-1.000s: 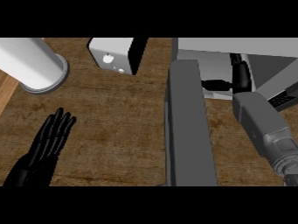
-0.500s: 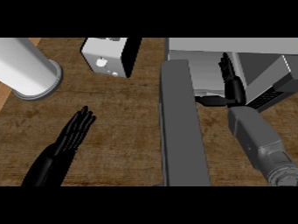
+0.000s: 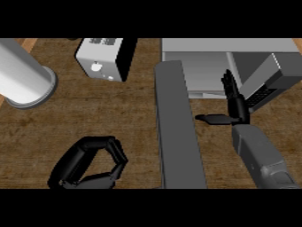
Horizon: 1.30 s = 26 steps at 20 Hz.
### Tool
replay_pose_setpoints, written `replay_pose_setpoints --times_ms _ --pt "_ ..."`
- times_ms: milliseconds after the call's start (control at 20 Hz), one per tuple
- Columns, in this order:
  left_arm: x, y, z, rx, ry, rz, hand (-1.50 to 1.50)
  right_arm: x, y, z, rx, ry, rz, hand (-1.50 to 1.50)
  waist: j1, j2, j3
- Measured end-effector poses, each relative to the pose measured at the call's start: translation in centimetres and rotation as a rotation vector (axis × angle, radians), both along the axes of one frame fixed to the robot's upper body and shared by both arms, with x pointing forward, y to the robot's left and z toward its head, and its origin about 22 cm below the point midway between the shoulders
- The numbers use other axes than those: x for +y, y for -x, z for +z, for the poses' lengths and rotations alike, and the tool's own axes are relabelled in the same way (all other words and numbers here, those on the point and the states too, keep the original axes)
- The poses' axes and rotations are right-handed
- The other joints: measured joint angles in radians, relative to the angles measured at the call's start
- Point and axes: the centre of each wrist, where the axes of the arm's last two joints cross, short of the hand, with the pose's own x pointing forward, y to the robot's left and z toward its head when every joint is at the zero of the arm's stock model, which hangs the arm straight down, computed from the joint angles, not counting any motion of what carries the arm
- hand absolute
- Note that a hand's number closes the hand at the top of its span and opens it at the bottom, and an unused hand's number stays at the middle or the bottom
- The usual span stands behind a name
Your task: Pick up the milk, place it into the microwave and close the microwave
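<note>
The microwave [image 3: 205,55] stands at the back right, its dark grey door [image 3: 177,133] swung open toward me. Its grey control panel, with a keypad, is on the right side, outside the cavity. My right hand [image 3: 234,99] is open at the cavity's mouth, fingers straight and pointing inward, thumb out to the left. It sits just left of the control panel, and I cannot tell whether they touch. My left hand [image 3: 91,162] hovers over the counter at the lower left with its fingers curled and nothing in them.
A white and black toaster [image 3: 104,60] stands at the back, left of the microwave. A thick white cylinder [image 3: 16,77] rises at the far left. The wooden counter [image 3: 107,115] lies bare between them, and the open door splits the space between my two arms.
My left hand's fingers went from straight to curled. The right hand has drawn back a little from the carton inside the microwave, fingers still straight.
</note>
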Motion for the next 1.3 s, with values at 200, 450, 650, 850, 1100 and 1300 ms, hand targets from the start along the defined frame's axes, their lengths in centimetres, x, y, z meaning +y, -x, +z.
replay_pose_setpoints --times_ms 200,450,650,850,1100,1300 --pt "-1.5 -1.4 -1.1 0.010 -0.035 -0.018 1.50 -0.8 2.2 -1.7 0.002 -0.001 0.020 -1.50 -0.013 -0.005 -0.001" --pt "-3.2 -2.2 -2.6 0.036 -0.127 -0.084 1.50 -1.9 4.3 -2.6 -0.004 0.011 0.048 -1.50 -0.033 -0.011 -0.002" --pt "-5.3 -2.5 -4.0 0.070 -0.171 -0.159 1.50 -3.1 5.7 -2.3 -0.025 0.014 0.055 -1.50 -0.041 -0.012 -0.003" --pt "-7.1 -2.3 -5.6 0.093 -0.179 -0.205 1.50 -4.2 8.1 -1.8 -0.050 0.015 0.058 -1.50 -0.051 -0.014 -0.003" --pt "-9.8 -2.0 -7.2 0.103 -0.201 -0.284 1.50 -6.1 10.9 0.3 -0.078 0.007 0.045 -1.50 -0.055 -0.011 -0.004" --pt "-12.5 -1.5 -7.7 0.086 -0.249 -0.311 1.50 -7.4 13.1 2.4 -0.106 -0.007 0.032 -1.50 -0.064 -0.008 -0.004"
